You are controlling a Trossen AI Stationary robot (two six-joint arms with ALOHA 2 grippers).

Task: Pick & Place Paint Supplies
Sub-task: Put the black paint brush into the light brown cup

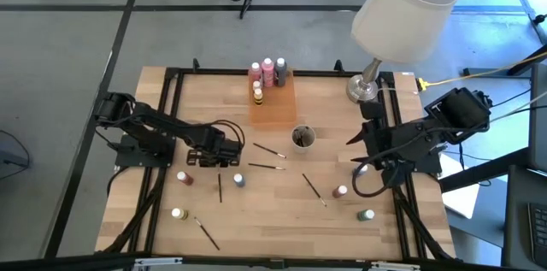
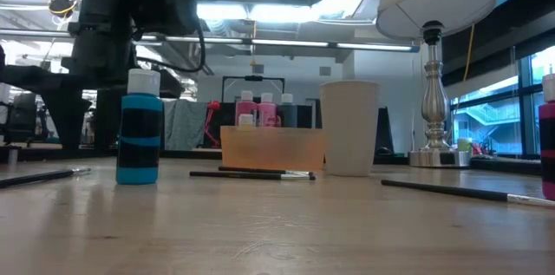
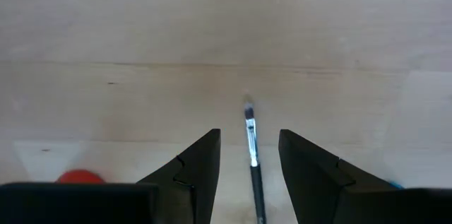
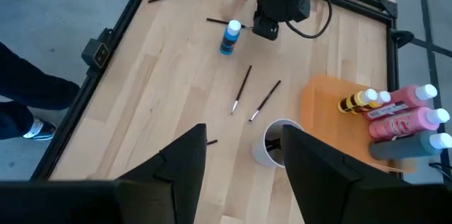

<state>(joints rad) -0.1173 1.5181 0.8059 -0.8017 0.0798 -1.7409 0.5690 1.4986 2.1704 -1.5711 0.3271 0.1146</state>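
My left gripper [image 1: 220, 158] hangs low over the table [image 1: 282, 220], left of centre, fingers [image 3: 194, 171] apart with a brush [image 3: 252, 157] lying on the wood in the gap between them, untouched. A red bottle [image 1: 185, 178] and a blue bottle [image 1: 239, 180] stand just beside it; a yellow one [image 1: 178, 215] sits nearer the front edge. More brushes [image 1: 269, 150] lie mid-table beside the cup [image 1: 302, 138]. Behind it, the orange tray [image 1: 275, 104] carries pink, grey and yellow bottles [image 1: 267, 72]. My right gripper [image 1: 373, 158] waits raised at the right edge, fingers [image 4: 187, 157] parted and holding nothing, with a dark red bottle [image 1: 341, 191] and a green bottle [image 1: 367, 215] standing nearby.
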